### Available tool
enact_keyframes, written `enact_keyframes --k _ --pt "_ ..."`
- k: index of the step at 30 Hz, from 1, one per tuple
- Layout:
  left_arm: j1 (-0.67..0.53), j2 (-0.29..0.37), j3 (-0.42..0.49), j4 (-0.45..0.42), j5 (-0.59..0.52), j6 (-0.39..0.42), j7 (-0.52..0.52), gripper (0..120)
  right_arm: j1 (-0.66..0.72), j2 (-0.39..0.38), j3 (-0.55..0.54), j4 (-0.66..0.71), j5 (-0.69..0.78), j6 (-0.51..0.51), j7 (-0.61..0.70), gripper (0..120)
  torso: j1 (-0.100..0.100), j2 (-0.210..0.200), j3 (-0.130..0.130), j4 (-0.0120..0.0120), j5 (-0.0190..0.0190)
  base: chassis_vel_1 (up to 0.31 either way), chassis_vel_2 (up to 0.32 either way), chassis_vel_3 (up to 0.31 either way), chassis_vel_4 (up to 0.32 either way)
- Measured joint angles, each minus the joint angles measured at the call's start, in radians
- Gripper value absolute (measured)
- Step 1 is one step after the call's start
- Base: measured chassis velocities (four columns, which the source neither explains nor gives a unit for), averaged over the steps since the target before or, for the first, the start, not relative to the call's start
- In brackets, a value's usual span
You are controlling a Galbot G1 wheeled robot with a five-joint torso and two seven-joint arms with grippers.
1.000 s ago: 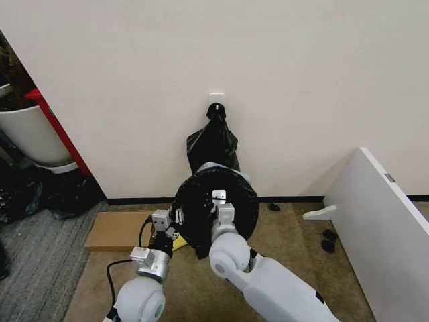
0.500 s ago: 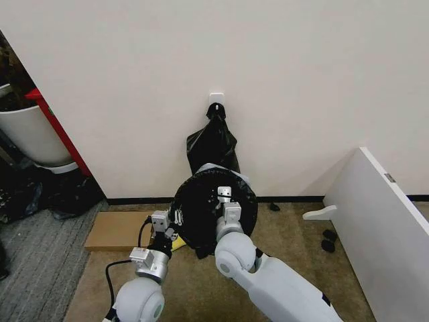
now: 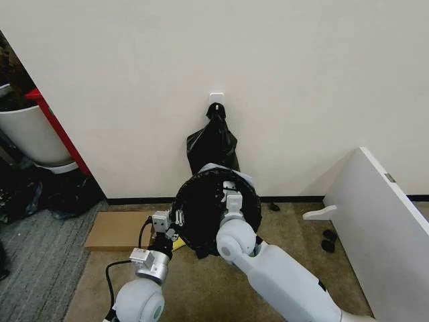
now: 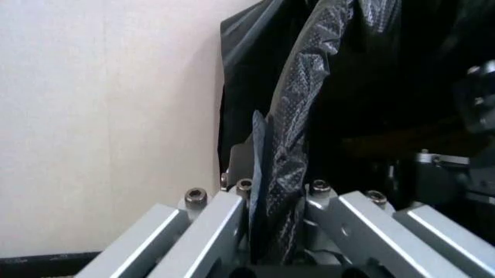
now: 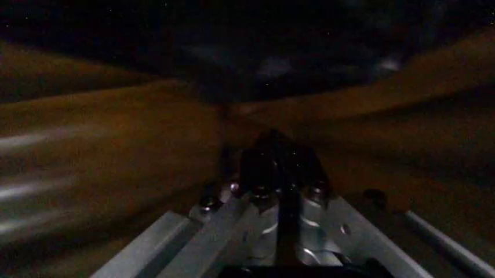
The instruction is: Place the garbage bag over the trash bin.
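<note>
- Garbage bag (image 3: 201, 221) sitting over trash bin (image 3: 213, 168) mouth, on floor by wall, under knotted bag bundle (image 3: 213, 144).
- Left gripper (image 4: 270, 200) pinching bag edge at bin's left rim, jaws narrow on film.
- Right gripper (image 5: 279, 191) reaching down inside bin; jaws looking nearly closed, something dark between them, can't tell if bag.
- Bag: thin, light, floppy, slippery, prob. tearing easily; best taken at hem, near rim.
- Bag mouth facing up, long axis running down into bin.
</note>
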Motion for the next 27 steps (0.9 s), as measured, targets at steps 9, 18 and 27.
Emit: enact_keyframes --k 9,18,27 --pt "-0.002 -0.001 0.0 0.012 0.001 0.0 -0.001 0 -0.041 -0.047 -0.057 0.179 0.14 -0.186 0.071 0 0.0 0.0 0.0 0.0 -0.0001 0.0 0.0 0.0 0.0" --pt "0.002 -0.003 -0.002 0.0 0.003 -0.001 -0.001 0 -0.041 -0.054 -0.066 0.214 0.322 -0.372 0.193 0 0.0 0.0 0.0 0.0001 0.0 0.0 0.0 0.0 0.0" --pt "0.006 0.001 -0.003 -0.012 0.003 0.0 -0.002 0 -0.052 -0.065 -0.118 0.15 0.167 -0.373 0.168 0 0.0 0.0 0.0 0.0 0.0 0.0 0.0 0.0 0.0"
